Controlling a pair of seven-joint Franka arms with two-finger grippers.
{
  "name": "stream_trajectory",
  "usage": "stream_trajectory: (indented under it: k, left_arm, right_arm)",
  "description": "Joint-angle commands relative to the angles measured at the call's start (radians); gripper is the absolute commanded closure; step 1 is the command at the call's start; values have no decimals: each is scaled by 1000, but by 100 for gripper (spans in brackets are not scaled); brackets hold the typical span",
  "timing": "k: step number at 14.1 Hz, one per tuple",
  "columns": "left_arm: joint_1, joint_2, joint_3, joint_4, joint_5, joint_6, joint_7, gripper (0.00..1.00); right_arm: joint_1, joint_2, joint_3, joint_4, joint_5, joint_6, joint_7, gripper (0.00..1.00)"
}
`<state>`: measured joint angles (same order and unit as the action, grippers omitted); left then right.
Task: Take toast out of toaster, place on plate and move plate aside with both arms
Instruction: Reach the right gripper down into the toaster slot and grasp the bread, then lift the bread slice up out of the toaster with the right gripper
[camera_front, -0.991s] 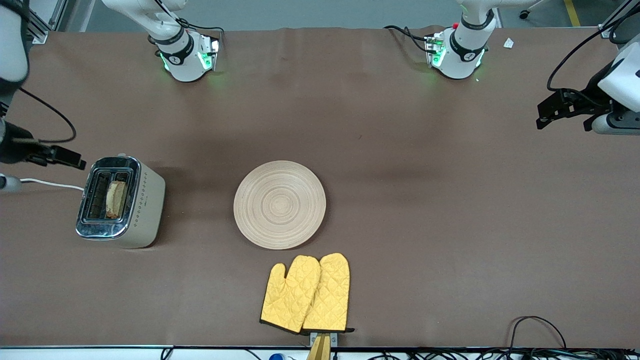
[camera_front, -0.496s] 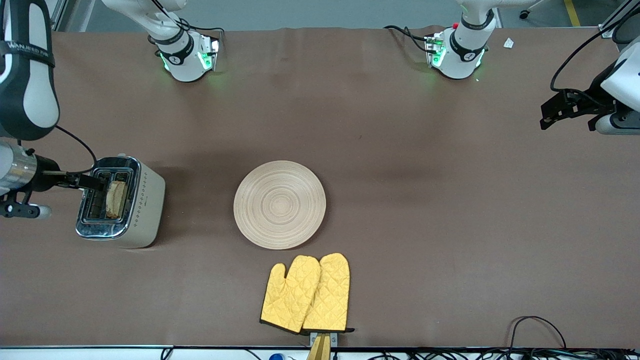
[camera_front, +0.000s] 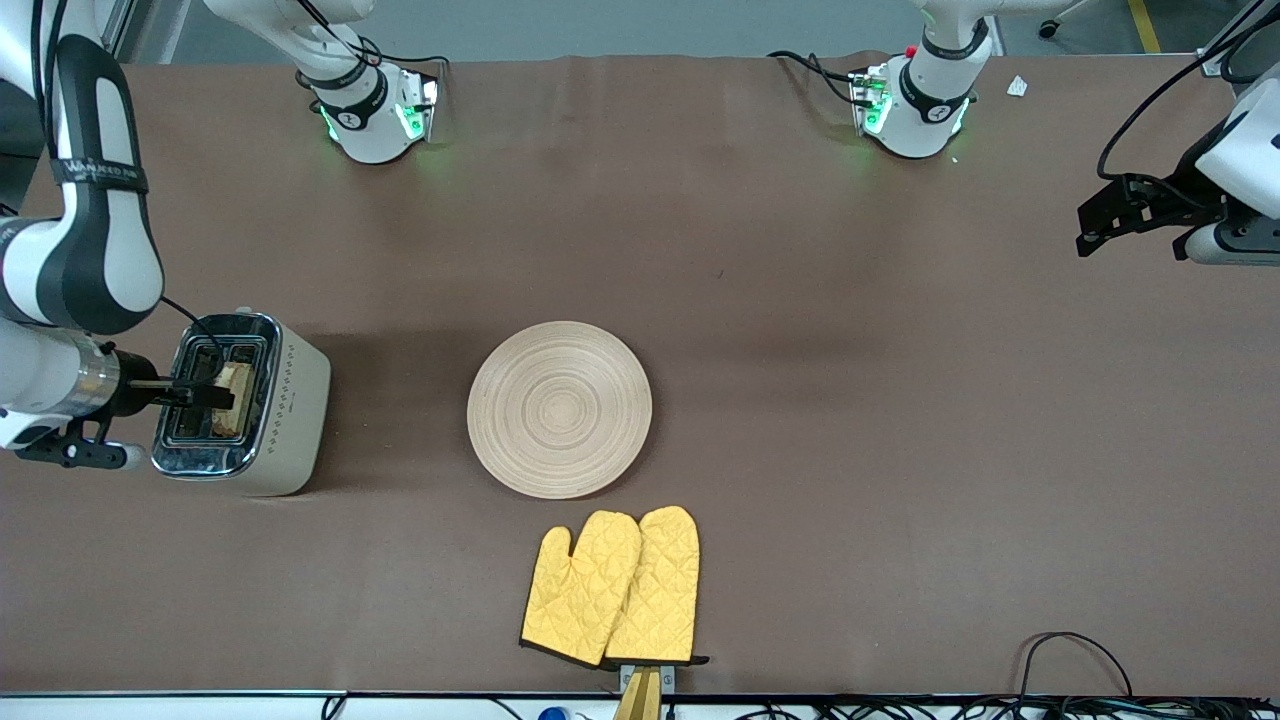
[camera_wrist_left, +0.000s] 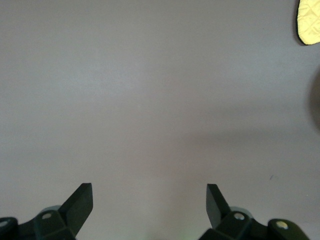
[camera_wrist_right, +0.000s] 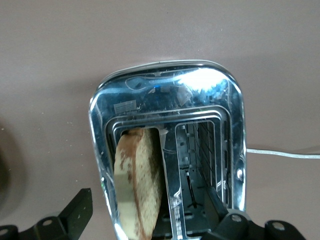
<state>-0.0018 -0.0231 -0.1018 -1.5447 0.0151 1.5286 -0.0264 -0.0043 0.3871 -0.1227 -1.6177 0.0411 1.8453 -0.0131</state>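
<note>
While jaws gape, speckled brown-crusted toast stands in chrome toaster slot.

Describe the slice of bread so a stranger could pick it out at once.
Find the boxy chrome-topped, cream-sided toaster at the right arm's end of the brown table, with the right gripper open over it. The light-brown speckled toast with its darker crust stands in the slot nearer the round pale wooden plate; the other slot is empty.

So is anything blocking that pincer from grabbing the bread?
Nothing visible. The right pincer hangs open directly over the toaster, and the toast stands uncovered, sticking up from its slot.
</note>
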Motion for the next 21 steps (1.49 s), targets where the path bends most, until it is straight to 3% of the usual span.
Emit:
stream_trajectory:
  k: [1,4,9,12,15,18,21]
  left_arm:
    - [-3,-3,-6,12,8,-12,-1,0]
    - [0,-5,-4,12,5,-12,6,0]
    - [5,-8,-4,11,3,-18,19,0]
    - [5,-11,-4,12,3,-27,19,0]
    - [3,-11,-4,15,3,-27,19,0]
    - [3,-9,-4,15,2,-25,17,0]
    - [3,-9,-4,17,2,-25,11,0]
  right_arm:
    - [-19,22,11,10,23,12,-19,22]
    - [-16,26,11,13,23,9,-18,63]
    - [-16,26,14,13,23,3,-19,92]
    - [-10,9,15,16,23,-20,-21,96]
    - [15,-77,20,41,22,-125,-16,96]
    - [78,-151,18,44,14,-191,-8,96]
    - [159,-152,20,74,20,-227,91,96]
